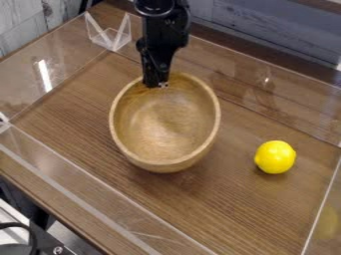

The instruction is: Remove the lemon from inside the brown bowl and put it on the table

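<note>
Yellow lemon (276, 156) lying on the bare table (80, 139), well right of the brown bowl (164, 122) and outside it. Gripper (156, 82) pointed straight down at the bowl's far rim, jaws pressed together, apparently nipping that rim, perhaps to shift the empty bowl.

clear acrylic stand (110, 33) at back left, grey plank wall (266, 25)
</note>
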Tool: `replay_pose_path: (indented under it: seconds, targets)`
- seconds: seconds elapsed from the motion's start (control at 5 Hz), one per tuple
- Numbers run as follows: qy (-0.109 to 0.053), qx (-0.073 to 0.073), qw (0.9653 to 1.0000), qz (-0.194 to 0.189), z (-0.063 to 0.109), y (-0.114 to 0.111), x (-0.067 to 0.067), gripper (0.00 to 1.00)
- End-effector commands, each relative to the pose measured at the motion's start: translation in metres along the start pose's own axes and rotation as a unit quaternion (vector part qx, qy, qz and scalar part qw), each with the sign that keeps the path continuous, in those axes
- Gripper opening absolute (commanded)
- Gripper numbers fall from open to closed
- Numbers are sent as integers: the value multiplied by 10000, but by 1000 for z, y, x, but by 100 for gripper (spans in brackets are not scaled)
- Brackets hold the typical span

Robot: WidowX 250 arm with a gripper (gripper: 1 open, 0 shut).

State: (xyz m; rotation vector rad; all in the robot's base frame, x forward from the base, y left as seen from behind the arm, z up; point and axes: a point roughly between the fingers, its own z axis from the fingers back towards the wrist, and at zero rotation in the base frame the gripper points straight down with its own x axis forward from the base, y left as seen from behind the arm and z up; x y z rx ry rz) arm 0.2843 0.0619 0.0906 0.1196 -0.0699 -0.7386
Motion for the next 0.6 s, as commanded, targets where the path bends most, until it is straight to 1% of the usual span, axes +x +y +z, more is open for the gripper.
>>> replay_pose_path:
  seconds: [0.0, 0.4]
  targets:
    - [-180, 209, 9996, -32, 13, 6, 1, 0]
    - [-237, 211, 9993, -183, 14, 4, 0, 0]
